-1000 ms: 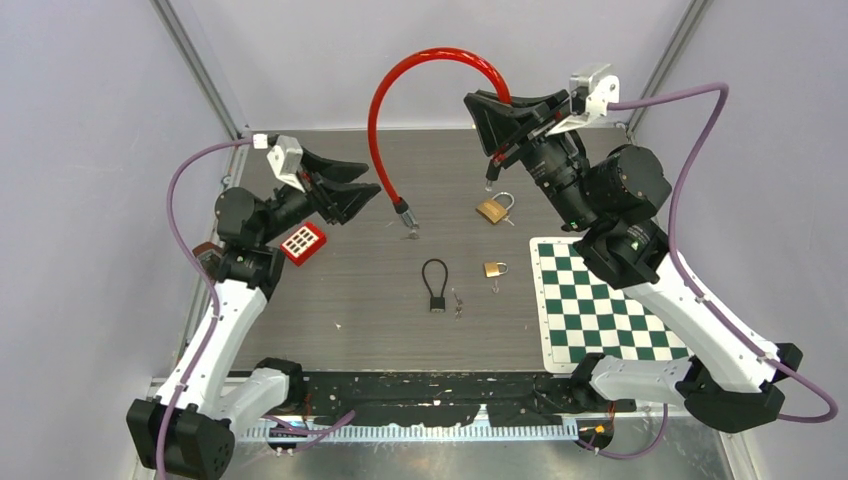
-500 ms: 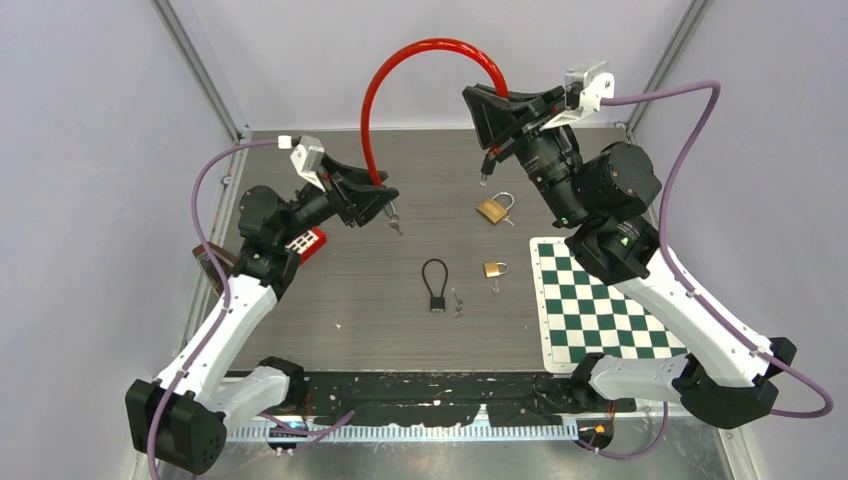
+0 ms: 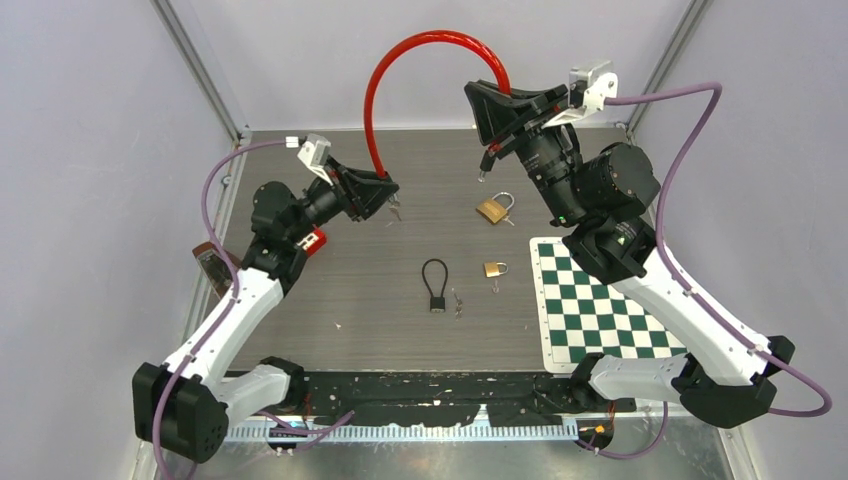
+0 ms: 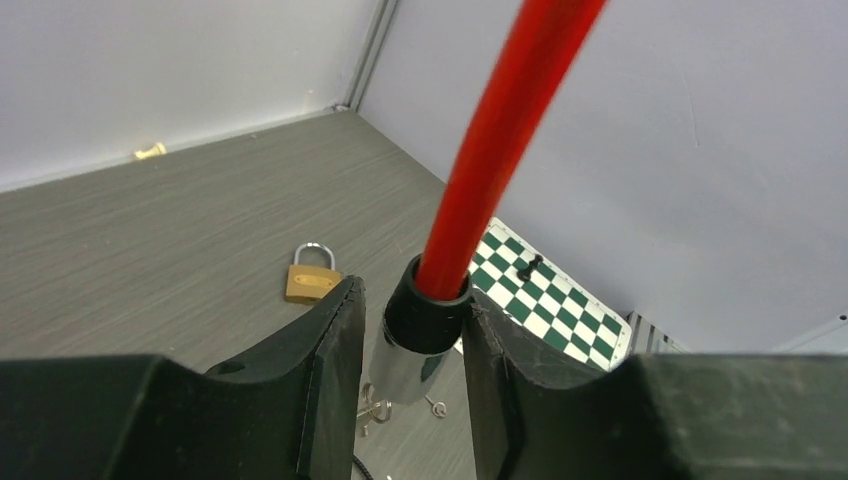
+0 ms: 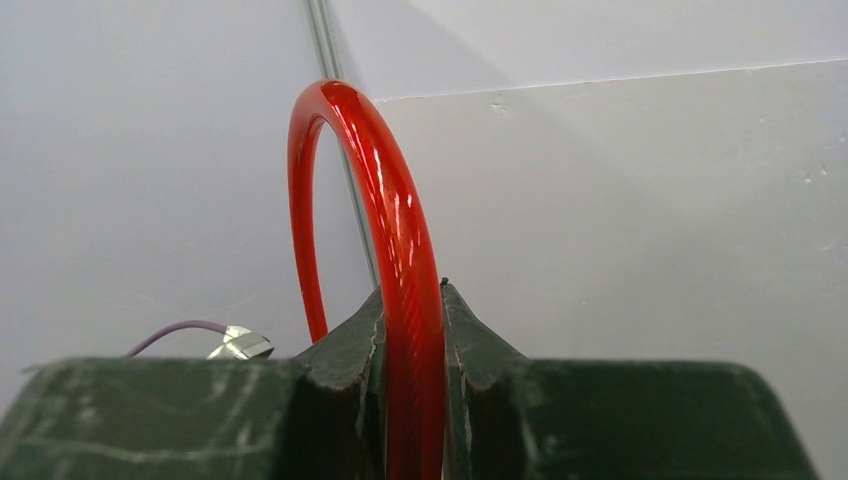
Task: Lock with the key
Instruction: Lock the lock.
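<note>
Table: grey wood-grain tabletop [image 3: 330,290] is lying between pale lilac walls, with metal frame posts [image 3: 200,70] rising at the back corners.
Cable: glossy red plastic-coated cable lock [image 3: 420,38] is arching high over the table's far half, one end at each gripper.
Left gripper: left gripper [image 3: 386,196] is bracketing the cable's black collar [image 4: 428,305]. Its wrist view is showing one finger [image 4: 490,390] touching the collar and a thin dark gap at the other, so a firm clamp cannot be told.
Right gripper: right gripper [image 3: 492,118] is pinching the red cable, its fingers [image 5: 350,370] pressing against both sides.
Overhead only: cable's free tip [image 3: 483,172] is dangling below the right gripper; a black looped lock [image 3: 435,283] and a small brass padlock [image 3: 494,268] are lying mid-table.
Left wrist only: tiny black object [image 4: 527,268], too small to identify, is standing on the green-and-white chequered mat [image 3: 600,300].
Hard to see: small keys [image 3: 395,212] are hanging under the left gripper, too small to count; a red keypad box [image 3: 314,240] is sitting mostly behind the left arm.
Open room: bare table is stretching along the near and left side; a larger brass padlock [image 3: 492,209] is lying below the right gripper; the mat is reaching the right edge.
</note>
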Robot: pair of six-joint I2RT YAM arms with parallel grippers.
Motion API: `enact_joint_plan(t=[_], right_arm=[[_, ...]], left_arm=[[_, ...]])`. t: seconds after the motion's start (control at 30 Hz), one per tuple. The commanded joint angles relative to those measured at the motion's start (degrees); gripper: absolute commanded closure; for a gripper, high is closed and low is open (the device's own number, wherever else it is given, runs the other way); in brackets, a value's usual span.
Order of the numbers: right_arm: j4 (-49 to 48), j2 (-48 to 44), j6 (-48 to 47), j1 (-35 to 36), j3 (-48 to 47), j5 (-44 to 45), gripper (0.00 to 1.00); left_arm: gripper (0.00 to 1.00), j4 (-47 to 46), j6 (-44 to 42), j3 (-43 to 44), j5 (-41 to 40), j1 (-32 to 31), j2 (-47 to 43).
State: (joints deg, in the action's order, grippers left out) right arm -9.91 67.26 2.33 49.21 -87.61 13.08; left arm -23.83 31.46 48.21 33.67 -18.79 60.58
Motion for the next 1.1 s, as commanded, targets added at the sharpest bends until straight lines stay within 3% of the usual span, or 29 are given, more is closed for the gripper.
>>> enact_joint_plan(t=[0.0, 0.3, 0.47, 0.53, 0.63, 0.67, 0.9, 1.07], right_arm=[[-7.46, -0.58, 1.70, -0.17, -0.96, 0.98, 0.95], [-7.57, -0.47, 2.37, -0.17, -0.64, 0.79, 0.95], [-7.70, -0.30, 3.06, -0.17, -0.50, 0.95, 0.95], [-7.75, -0.29, 3.26, -0.17, -0.48, 0.97, 0.95], [-7.74, -0.21, 3.38, -0.17, -0.38, 1.10, 0.95], [-7.75, -0.20, 3.38, -0.10, -0.33, 1.16, 0.95], [-8.02, -1.06, 5.58, -0.17, 3.44, 2.80, 0.95], [-9.47, -2.27, 12.66, -0.17, 5.83, 3.63, 0.95]], left_arm=[[0.60, -4.30, 1.61, 2.32, 0.36, -0.55, 1.89], [0.61, -7.29, 3.04, 3.11, 0.16, -0.71, 3.57], [0.55, -8.97, 3.73, 3.16, 0.73, -1.15, 4.77], [0.63, -9.20, 3.85, 3.38, 1.17, -1.29, 5.15], [0.95, -9.28, 4.32, 3.52, 1.78, -1.34, 5.19], [1.00, -9.30, 4.57, 3.60, 1.97, -1.34, 4.89], [1.00, -13.88, 13.91, 8.45, 9.53, -1.34, 3.97], [1.00, -29.66, 30.41, 12.85, 15.21, -1.21, 5.96]])
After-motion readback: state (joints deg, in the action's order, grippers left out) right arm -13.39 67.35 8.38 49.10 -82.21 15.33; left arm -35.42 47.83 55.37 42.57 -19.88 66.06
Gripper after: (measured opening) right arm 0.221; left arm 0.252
